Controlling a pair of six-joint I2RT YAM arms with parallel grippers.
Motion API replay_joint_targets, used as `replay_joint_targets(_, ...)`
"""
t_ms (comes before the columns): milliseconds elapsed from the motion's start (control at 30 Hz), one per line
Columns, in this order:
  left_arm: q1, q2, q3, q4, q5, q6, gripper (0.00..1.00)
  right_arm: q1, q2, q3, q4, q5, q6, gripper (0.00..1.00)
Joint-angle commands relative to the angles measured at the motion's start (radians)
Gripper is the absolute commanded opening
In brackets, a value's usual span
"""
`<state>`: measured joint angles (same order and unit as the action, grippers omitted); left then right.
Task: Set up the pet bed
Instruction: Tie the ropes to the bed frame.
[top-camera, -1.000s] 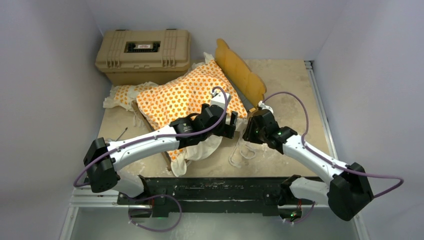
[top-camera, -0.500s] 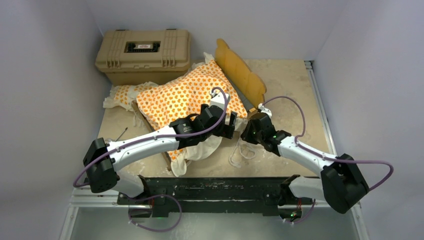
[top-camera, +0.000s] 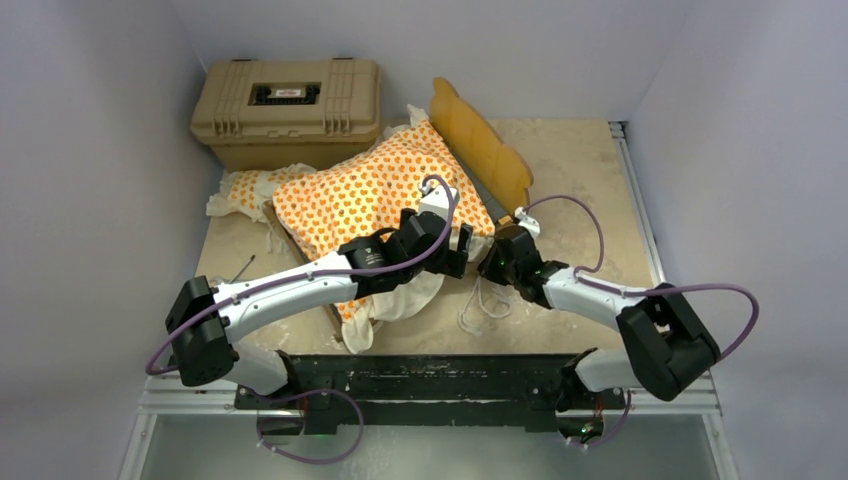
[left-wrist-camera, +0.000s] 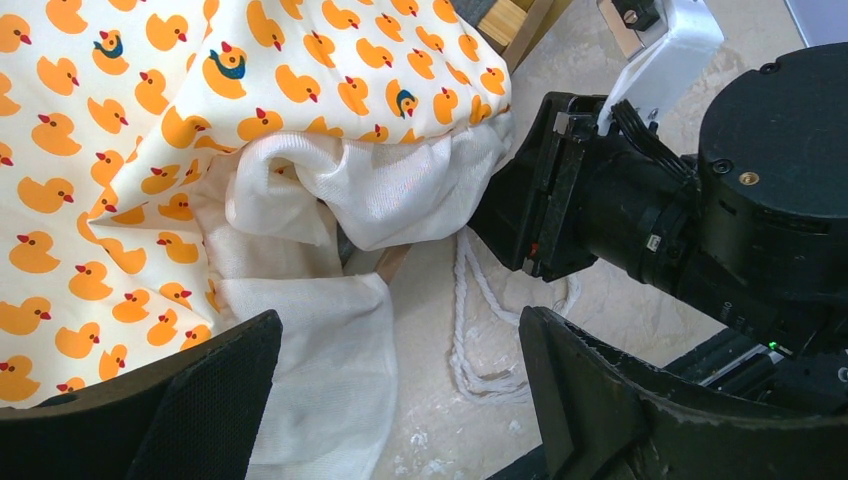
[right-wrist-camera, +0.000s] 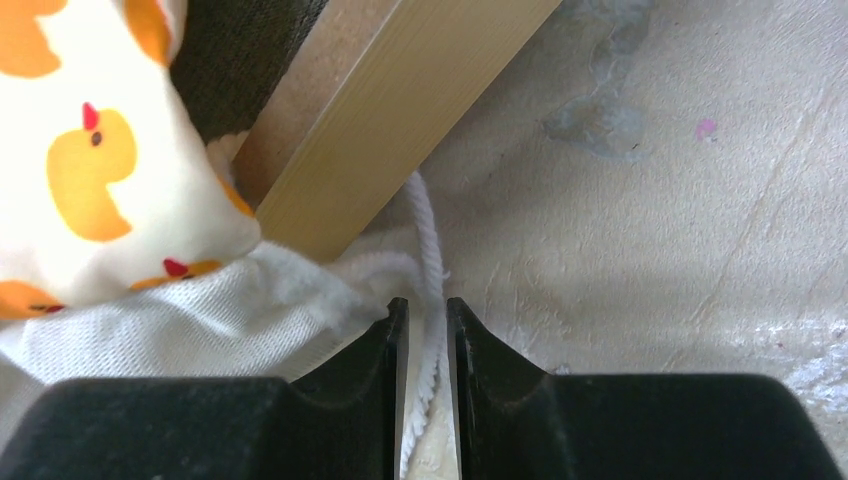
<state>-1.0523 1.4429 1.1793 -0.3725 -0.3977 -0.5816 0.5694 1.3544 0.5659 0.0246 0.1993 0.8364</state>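
Observation:
The pet bed's light-wood headboard (top-camera: 482, 142) stands tilted at the back, and the duck-print mattress cushion (top-camera: 370, 190) lies crumpled across the frame. The small matching pillow (top-camera: 245, 188) sits at the cushion's left end. My left gripper (left-wrist-camera: 400, 330) hangs open over the cushion's white ruffle (left-wrist-camera: 330, 340) and holds nothing. My right gripper (right-wrist-camera: 428, 305) is low at the cushion's near right corner, beside a wooden frame rail (right-wrist-camera: 400, 110). Its jaws stand a narrow slit apart, and a white cord (right-wrist-camera: 430, 240) runs between them without being visibly squeezed.
A tan plastic hard case (top-camera: 288, 105) stands at the back left against the wall. The cord (top-camera: 480, 305) loops loosely on the tabletop (top-camera: 580, 200) in front of the two grippers. The two wrists are almost touching.
My right gripper has slid a little left toward the cushion corner, with its elbow folding in, and its jaws have narrowed around the cord. The left arm has not moved.

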Motion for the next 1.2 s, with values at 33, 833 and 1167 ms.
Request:
replay_joint_targets(33,0.003,-0.041,-0.014,0.012,-0.012,0.014,0.89,-0.002,0.023,-0.014,0.061,0.081,0.013,0.24)
replay_joint_targets(833,0.003,-0.039,-0.021,0.007,-0.013,0.009,0.89,-0.048,0.004,-0.023,-0.112,0.233,0.054,0.09)
replay_joint_targets(1167,0.003,-0.035,-0.03,0.01,-0.012,0.008,0.89,-0.092,-0.019,-0.022,-0.176,0.246,0.075,0.14)
